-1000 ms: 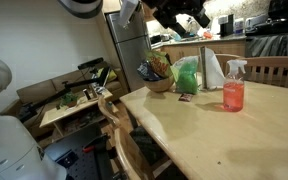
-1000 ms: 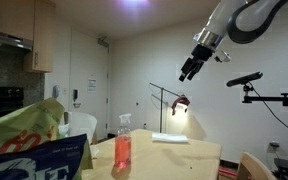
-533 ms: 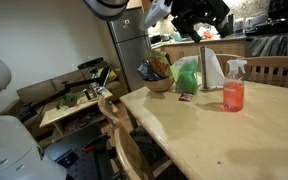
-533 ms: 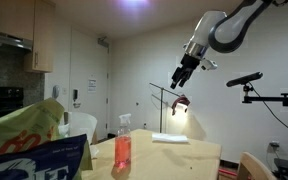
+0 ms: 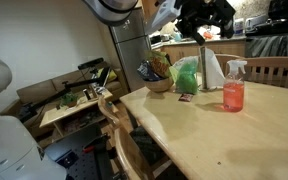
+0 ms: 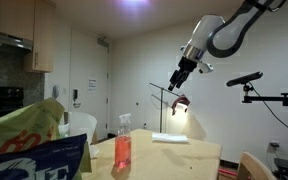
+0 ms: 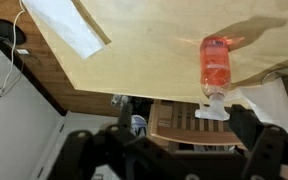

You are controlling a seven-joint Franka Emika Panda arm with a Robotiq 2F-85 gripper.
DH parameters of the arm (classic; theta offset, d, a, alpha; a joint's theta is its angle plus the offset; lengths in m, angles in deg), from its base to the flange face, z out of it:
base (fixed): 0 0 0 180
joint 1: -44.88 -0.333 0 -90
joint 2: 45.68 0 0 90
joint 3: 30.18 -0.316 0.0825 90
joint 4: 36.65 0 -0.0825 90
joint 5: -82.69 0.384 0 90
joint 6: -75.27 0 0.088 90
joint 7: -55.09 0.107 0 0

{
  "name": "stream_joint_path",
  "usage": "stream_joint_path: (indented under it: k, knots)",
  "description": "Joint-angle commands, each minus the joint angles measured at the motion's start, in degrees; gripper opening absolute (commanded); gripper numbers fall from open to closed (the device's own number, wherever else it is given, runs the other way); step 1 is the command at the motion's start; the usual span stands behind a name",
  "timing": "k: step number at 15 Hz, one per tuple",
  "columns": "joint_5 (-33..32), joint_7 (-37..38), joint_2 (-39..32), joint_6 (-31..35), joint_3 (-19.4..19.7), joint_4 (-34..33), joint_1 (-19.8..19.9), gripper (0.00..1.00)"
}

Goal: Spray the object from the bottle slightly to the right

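The bottle (image 5: pixel 233 88) is a small clear spray bottle with pink-red liquid and a white trigger head. It stands upright on the wooden table (image 5: pixel 214 135), and also shows in an exterior view (image 6: pixel 122 150). In the wrist view the bottle (image 7: pixel 215 65) is seen from above, with its white nozzle toward the lower edge. My gripper (image 6: pixel 174 83) hangs high in the air well above the table, far from the bottle. In the wrist view my gripper (image 7: pixel 174 150) is open and empty, with its dark fingers (image 7: pixel 259 140) spread wide.
A green bag (image 5: pixel 187 75), a white paper roll (image 5: pixel 213 68) and a bowl (image 5: pixel 159 82) stand at the table's far end near the bottle. A white cloth (image 6: pixel 170 138) lies on the table. A snack bag (image 6: pixel 34 140) fills the foreground. Wooden chairs (image 5: pixel 124 140) stand beside the table.
My arm has swung, and the gripper has come lower and moved sideways in the air. The bottle has not moved.
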State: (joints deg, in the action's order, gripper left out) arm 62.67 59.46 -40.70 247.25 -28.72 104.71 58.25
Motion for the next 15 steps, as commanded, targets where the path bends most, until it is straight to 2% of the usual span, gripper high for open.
stream_joint_path:
  k: [1,4,9,10,11,15]
  knots:
    - [-3.2,1.8,-6.7,2.2,0.0,-5.2,1.2,1.0]
    - [-1.8,1.4,-11.4,2.3,-0.1,-9.0,0.7,1.0]
    - [1.8,-1.2,-17.1,1.7,-2.3,-15.6,0.8,1.0]
    - [5.0,-4.0,-17.9,2.1,0.3,-16.7,-2.6,1.0]
    - [2.0,-1.9,-18.6,1.1,-2.5,-18.5,-0.2,1.0]
    - [0.5,-3.3,-21.9,-1.0,-3.0,-23.8,-1.8,1.0]
